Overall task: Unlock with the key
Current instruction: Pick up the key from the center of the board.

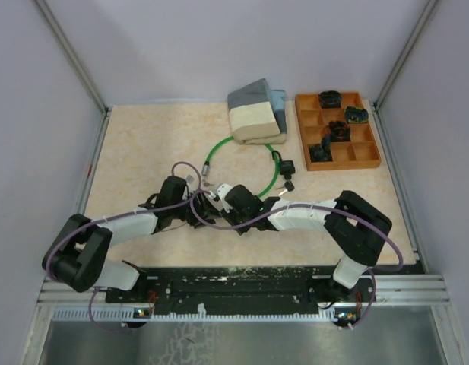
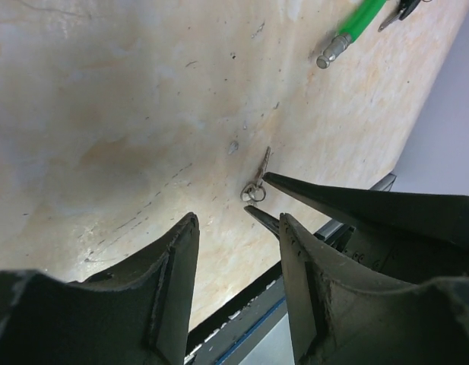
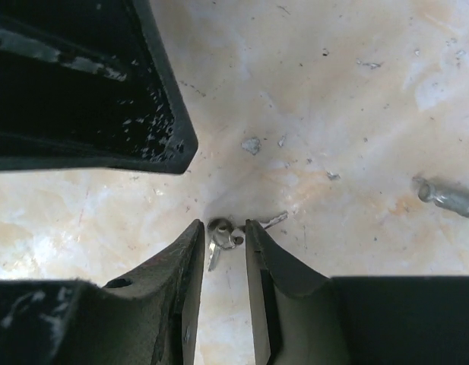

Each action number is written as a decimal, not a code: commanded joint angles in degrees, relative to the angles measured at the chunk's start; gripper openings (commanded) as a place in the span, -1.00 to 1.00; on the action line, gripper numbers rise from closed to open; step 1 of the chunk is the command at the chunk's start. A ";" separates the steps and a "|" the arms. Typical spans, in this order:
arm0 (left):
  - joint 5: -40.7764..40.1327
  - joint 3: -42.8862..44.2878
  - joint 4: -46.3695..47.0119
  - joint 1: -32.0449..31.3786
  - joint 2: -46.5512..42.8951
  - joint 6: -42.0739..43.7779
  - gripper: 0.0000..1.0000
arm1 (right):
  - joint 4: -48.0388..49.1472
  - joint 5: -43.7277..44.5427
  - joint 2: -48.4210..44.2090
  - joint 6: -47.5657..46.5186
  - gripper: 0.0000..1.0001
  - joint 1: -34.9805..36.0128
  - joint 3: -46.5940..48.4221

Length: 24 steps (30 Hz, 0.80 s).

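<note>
Your left end effector [image 2: 236,228] and right end effector [image 3: 224,228] meet tip to tip at mid-worktop, with little room between them. Beyond them, the green cable [image 2: 359,23], padlock [image 1: 286,166], folded cloths [image 1: 253,114] and wooden tray [image 1: 363,152] crowd the far right. The worktop [image 1: 135,144] at far left is open for you.

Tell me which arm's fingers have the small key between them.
The right arm's fingers, one either side of the key; the left arm's fingers are short of it.
</note>
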 commanded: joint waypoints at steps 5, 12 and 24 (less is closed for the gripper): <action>1.32 -1.00 -0.82 1.01 -0.87 2.02 0.05 | -4.38 -0.71 3.87 -3.35 -0.57 -0.41 4.55; 1.55 -1.28 -0.31 0.89 -1.99 2.22 0.06 | -4.31 0.59 1.24 -3.03 -1.00 -0.41 4.38; 4.13 -5.96 15.97 -0.79 -8.93 3.34 0.19 | 0.42 3.42 -12.08 0.91 -1.00 -1.51 2.37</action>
